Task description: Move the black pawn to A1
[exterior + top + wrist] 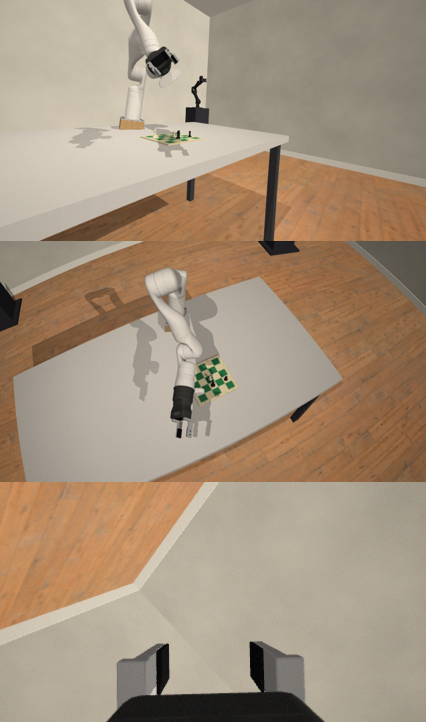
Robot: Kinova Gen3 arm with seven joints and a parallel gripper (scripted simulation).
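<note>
The black pawn [225, 378] on the chessboard [233, 389] is seen well apart from the wide-open, empty gripper [183, 430], edge letters too small to read.

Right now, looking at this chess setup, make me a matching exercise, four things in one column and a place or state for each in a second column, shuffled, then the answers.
Things:
1. hand
2. chessboard
3. wooden block
4. small black arm

Places or states:
A. on a black pedestal beyond the table
B. under the white arm's foot
C. open and empty, raised high above the table
D. flat on the table, with light and dark pieces standing on it

Pairs: 1-C, 2-D, 3-B, 4-A
</note>
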